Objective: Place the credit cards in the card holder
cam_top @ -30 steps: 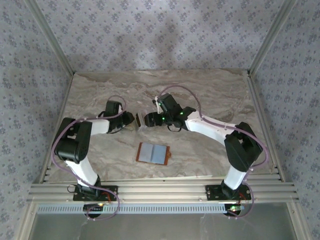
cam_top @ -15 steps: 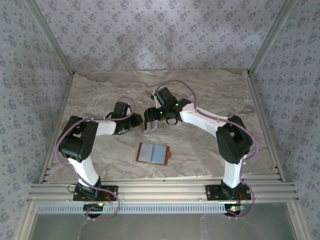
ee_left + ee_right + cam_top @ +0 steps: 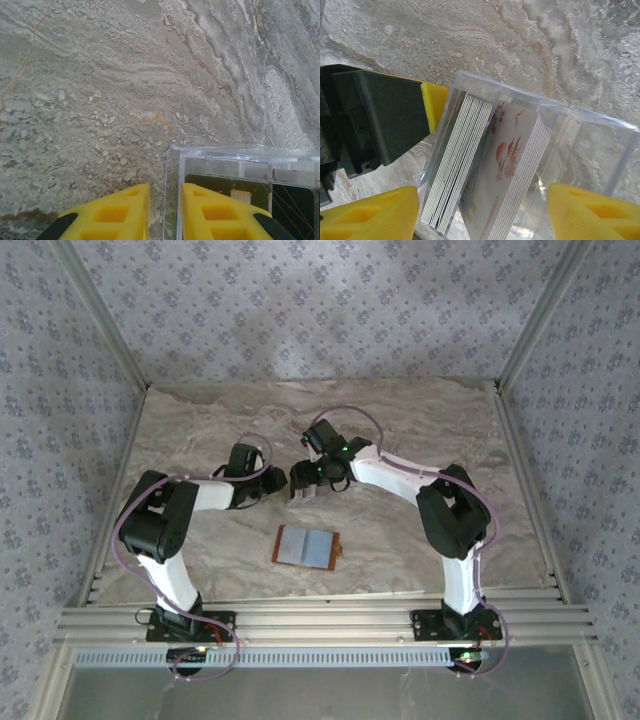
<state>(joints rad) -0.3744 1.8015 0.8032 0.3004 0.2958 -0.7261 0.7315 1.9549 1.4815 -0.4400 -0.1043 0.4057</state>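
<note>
Pinching the clear box [image 3: 235, 162], your left gripper [image 3: 165, 195] steadies it; your right gripper [image 3: 482, 202], fingers wide, should next grasp credit cards [image 3: 465, 155].

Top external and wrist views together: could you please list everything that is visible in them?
card holder: one, brown with a blue-grey inside, lying open on the table between the arms.
clear box: one, transparent plastic, between the two grippers, beyond the card holder.
credit cards: two stacks, number cannot be told, pale edges, one face with a red print, standing on edge inside the clear box.
table: one, grey-beige marble pattern.
backdrop: grey-blue patterned walls on three sides.
arms: two, white and black with lilac cables, bases at the near edge.
left gripper: yellow fingers, pinching a wall of the clear box.
right gripper: yellow fingers, open, either side of the clear box.
</note>
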